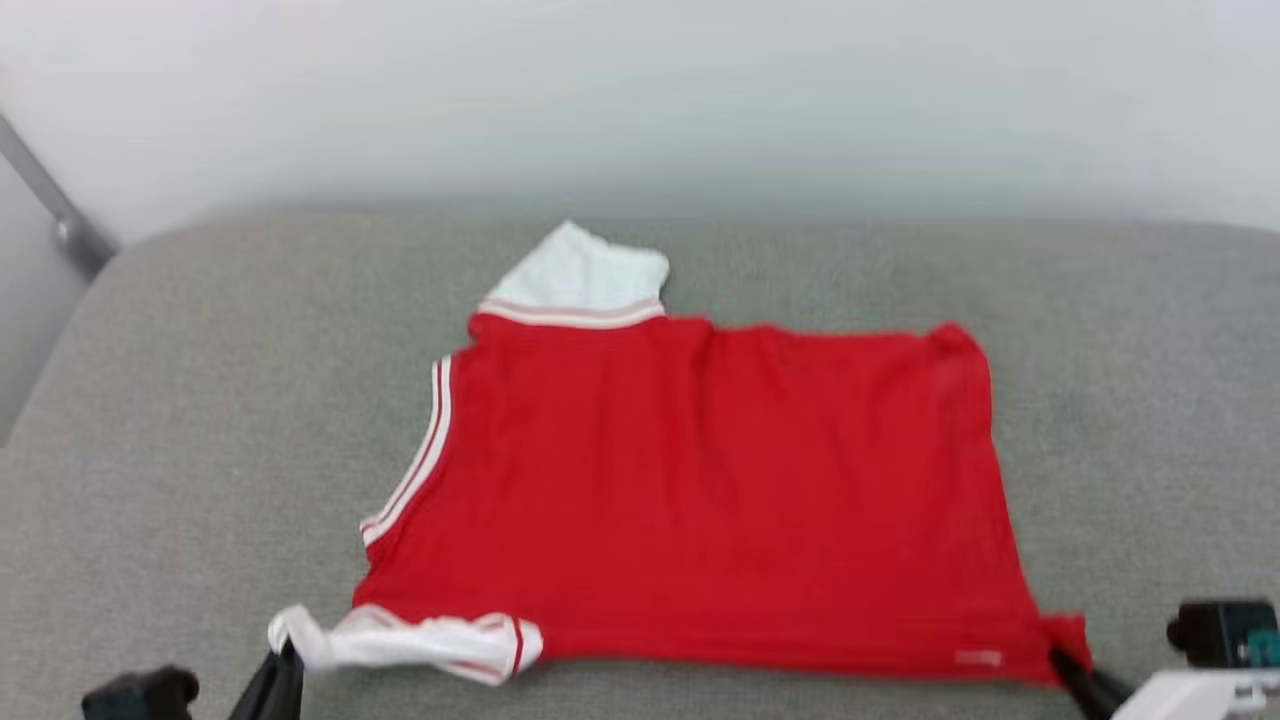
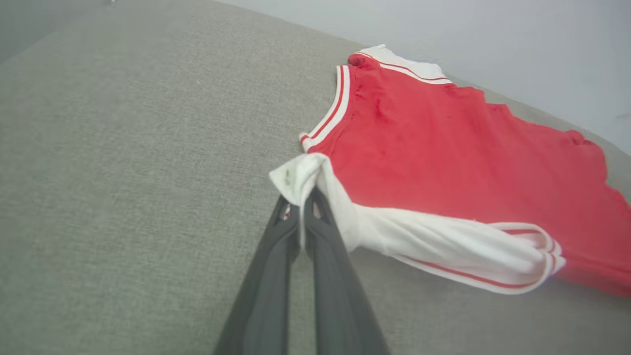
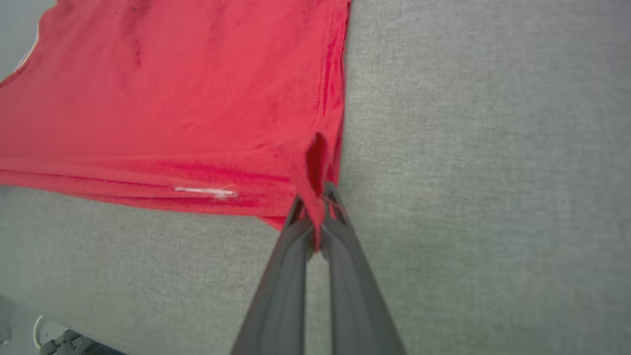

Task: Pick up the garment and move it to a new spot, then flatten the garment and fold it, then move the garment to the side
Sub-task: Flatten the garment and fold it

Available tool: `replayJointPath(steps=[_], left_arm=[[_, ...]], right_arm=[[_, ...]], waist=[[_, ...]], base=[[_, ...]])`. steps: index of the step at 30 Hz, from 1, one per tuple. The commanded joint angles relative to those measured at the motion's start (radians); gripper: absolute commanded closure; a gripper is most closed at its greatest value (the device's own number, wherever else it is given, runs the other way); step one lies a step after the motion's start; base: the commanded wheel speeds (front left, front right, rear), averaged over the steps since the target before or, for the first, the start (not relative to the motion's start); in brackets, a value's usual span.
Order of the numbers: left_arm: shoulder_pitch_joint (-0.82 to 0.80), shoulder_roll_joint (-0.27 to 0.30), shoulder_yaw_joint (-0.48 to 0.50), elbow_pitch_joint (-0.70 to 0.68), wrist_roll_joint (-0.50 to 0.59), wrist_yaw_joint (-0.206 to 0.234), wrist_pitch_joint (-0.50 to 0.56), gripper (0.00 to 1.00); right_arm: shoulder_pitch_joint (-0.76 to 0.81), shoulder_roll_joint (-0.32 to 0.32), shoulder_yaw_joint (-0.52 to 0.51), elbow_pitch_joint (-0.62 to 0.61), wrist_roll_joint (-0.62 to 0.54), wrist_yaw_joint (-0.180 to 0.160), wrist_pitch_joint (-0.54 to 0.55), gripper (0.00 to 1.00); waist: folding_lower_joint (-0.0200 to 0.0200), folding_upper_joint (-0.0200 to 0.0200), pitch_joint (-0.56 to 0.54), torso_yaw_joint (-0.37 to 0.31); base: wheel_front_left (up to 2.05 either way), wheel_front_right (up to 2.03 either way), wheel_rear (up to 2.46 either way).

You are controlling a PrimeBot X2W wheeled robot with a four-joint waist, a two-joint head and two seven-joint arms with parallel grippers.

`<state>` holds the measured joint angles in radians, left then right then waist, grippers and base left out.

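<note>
The garment [image 1: 700,490], a red jersey T-shirt with white short sleeves and red-striped trim, lies spread on the grey cloth-covered tabletop [image 1: 200,420]. It lies sideways to the robot, collar end to the left and hem to the right. From the head view one white sleeve [image 1: 580,275] points to the far side. The other white sleeve [image 1: 430,645] is drawn out along the near edge toward the left claw [image 1: 285,655]. The right claw [image 1: 1060,660] sits at the near right hem corner.

From the left wrist view, the left claw [image 2: 300,202] is clenched on the tip of the near sleeve, with white cloth bunched around its dark fingers.

From the right wrist view, the right claw [image 3: 318,212] is clenched on a pinch of red hem that stands up between its fingers. The cloth beyond it looks mostly smooth.

I'd say this is the flattening step, with the near edge held at both ends, and the fold not yet made. The next move likely calls for both claws to act together. They could draw the edge taut and even, or lift it and carry it toward the far side. Uneven pulling could wrinkle or skew the shirt.
</note>
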<state>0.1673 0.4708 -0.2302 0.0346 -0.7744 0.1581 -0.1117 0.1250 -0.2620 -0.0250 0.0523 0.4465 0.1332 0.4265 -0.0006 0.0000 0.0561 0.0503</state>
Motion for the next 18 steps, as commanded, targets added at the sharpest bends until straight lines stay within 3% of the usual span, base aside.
replayJointPath(steps=[1,5,9,13,18], left_arm=[[0.030,0.016,0.015,-0.021,-0.009,0.022,0.009,1.00],[0.126,0.040,0.026,-0.139,-0.020,0.078,0.064,1.00],[0.129,0.061,0.019,-0.208,-0.015,0.095,0.104,1.00],[0.047,0.066,-0.007,-0.207,-0.007,0.073,0.136,1.00],[-0.108,0.056,-0.044,-0.121,-0.003,0.014,0.170,1.00]], right_arm=[[0.033,0.011,-0.025,-0.024,-0.011,-0.004,0.018,1.00],[0.143,0.075,-0.073,-0.134,-0.044,-0.004,0.101,1.00],[0.158,0.109,-0.092,-0.185,-0.057,-0.004,0.151,1.00],[0.093,0.113,-0.084,-0.173,-0.071,-0.003,0.173,1.00],[-0.040,0.091,-0.047,-0.104,-0.081,-0.003,0.181,1.00]], waist=[[0.0006,0.0000,-0.036,0.006],[0.0006,0.0000,-0.053,0.000],[0.0006,0.0000,-0.056,-0.001],[0.0006,0.0000,-0.028,-0.003],[0.0006,0.0000,0.043,-0.005]], base=[[0.00,0.00,0.00],[0.00,0.00,0.00],[0.00,0.00,0.00],[0.00,0.00,0.00],[0.00,0.00,0.00]])
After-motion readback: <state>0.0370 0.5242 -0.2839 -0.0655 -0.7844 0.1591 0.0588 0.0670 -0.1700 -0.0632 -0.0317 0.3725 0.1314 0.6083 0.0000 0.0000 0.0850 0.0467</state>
